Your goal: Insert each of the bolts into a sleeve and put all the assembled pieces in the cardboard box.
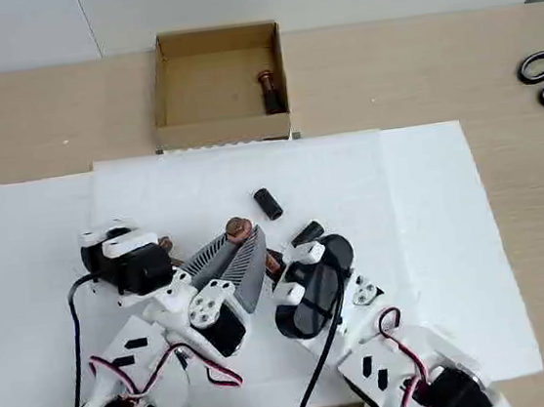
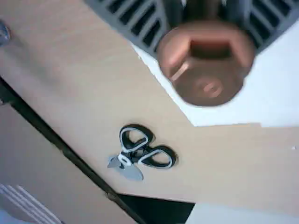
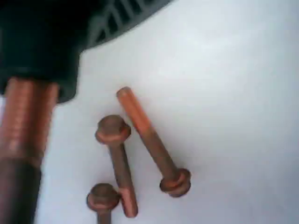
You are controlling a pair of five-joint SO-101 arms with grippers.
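While the left gripper [image 1: 240, 239] pinches a bolt [image 2: 205, 60] mid-frame, keep its shank in line with the upper-left sleeve [image 3: 42, 70] and push gently.

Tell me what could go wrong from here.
The bolt in the left gripper is only partly in the sleeve; a tilt could jam it or let it slip. Three loose bolts lie close by and might get knocked. A spare sleeve nearby could roll if bumped.
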